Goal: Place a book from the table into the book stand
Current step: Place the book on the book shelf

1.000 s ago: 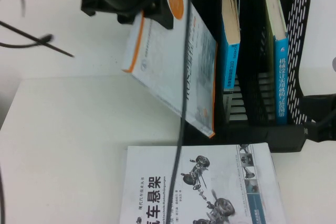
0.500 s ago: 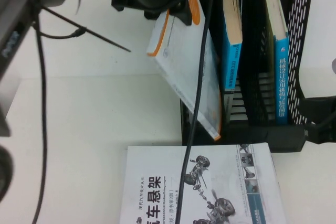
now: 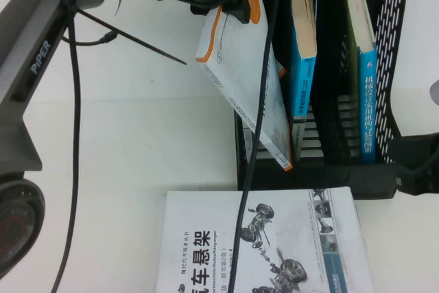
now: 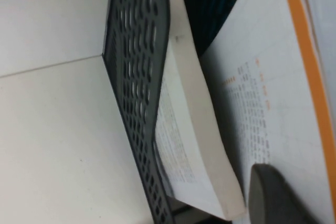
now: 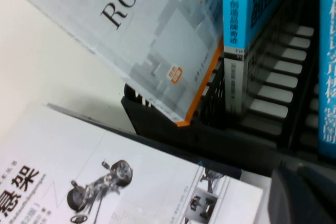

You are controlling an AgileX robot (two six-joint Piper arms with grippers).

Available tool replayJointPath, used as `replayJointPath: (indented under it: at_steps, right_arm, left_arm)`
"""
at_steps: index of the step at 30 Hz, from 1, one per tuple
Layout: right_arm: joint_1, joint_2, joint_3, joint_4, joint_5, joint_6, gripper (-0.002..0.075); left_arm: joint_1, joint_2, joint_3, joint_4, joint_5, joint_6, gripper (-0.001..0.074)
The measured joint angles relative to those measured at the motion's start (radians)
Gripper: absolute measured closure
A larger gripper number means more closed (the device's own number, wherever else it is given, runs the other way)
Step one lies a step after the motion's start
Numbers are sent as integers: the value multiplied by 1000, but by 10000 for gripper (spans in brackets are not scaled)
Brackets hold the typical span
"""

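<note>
Orange-edged book (image 3: 247,80) steeper, nearer book stand (image 3: 391,53), in left gripper (image 3: 230,5) jaws; right gripper (image 3: 418,162) jaws closed and empty.

The tilted book (image 3: 248,80) blocks the book stand's (image 3: 387,73) left slot; the middle slot lies open.

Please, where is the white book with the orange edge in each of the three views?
High view: white-and-orange book, tilted, top centre, held by the left gripper.
Left wrist view: it fills the right side.
Right wrist view: top centre; right gripper at lower right.
Shared landmark: black book stand.
</note>
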Motion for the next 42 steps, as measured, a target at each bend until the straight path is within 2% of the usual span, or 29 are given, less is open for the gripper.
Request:
replayJointPath:
  at_steps: [8,16,33,42]
  right_arm:
    - [0,0,0,0,43,0,721]
    - [0,0,0,0,62,0,721]
    - [0,0,0,0,56,0,721]
    - [0,0,0,0,49,0,721]
  left_arm:
    - [-2,0,0,2,0,75,625]
    - [-7,-11,-1,148,0,89,628]
    - [-7,-5,-1,95,0,91,628]
    - [-7,70,-1,80,-2,99,628]
